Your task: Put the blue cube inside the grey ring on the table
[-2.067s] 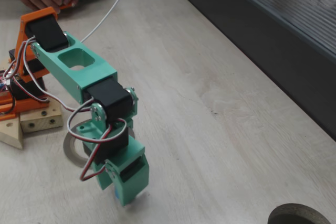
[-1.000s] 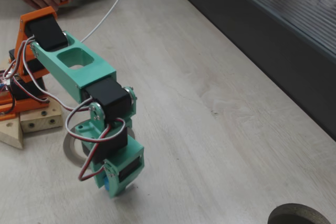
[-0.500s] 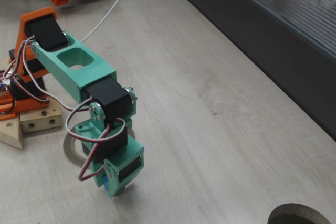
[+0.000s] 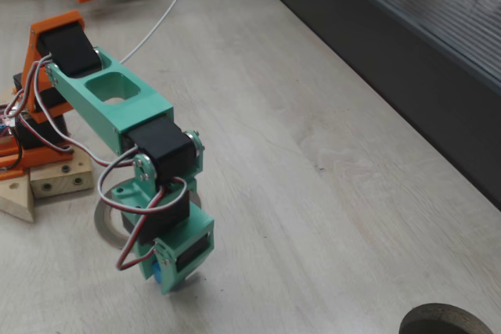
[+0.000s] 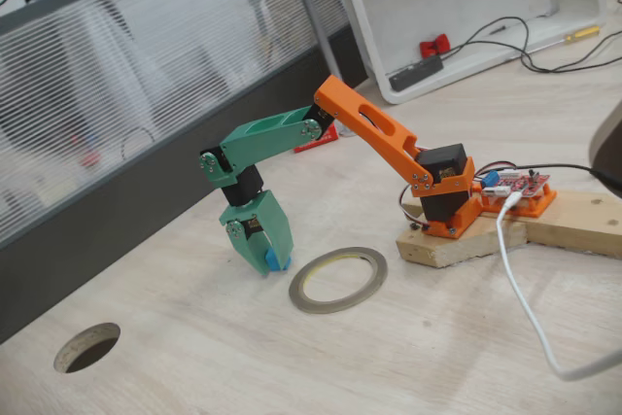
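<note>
The small blue cube [image 5: 276, 261] sits between the green fingers of my gripper [image 5: 267, 259], which is shut on it and points down close to the pale wood table [image 5: 408, 357]. In a fixed view a sliver of the blue cube [image 4: 156, 275] shows at the left of the gripper [image 4: 174, 271]. The thin grey ring [image 5: 338, 279] lies flat on the table just right of the gripper and apart from it. In a fixed view the grey ring [image 4: 105, 226] is partly hidden behind the wrist.
The arm's orange base stands on a wooden block [image 5: 466, 235] with a red circuit board and a white cable [image 5: 525, 298]. A round dark hole [image 5: 87, 347] is cut in the table. A dark wall strip [image 4: 407, 68] runs along the table's edge.
The gripper closed on the cube and shifted a little, then held still. The person's hands at the top edge moved away.
</note>
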Robot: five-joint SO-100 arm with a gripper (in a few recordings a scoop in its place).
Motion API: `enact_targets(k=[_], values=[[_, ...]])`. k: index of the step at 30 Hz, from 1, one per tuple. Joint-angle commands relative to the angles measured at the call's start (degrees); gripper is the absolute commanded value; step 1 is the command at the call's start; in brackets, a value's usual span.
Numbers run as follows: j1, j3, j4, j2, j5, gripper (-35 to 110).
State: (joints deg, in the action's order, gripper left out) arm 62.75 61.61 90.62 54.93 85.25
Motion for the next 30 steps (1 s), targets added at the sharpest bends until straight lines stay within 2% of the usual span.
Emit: enact_targets(k=[1,22,30], values=[[0.4,0.1,0.7,2.0,0.5,6],[-0.1,0.9,0.8,14.2,0.5,6],[-0.1,20.5,0.8,27.1,0.5,6]])
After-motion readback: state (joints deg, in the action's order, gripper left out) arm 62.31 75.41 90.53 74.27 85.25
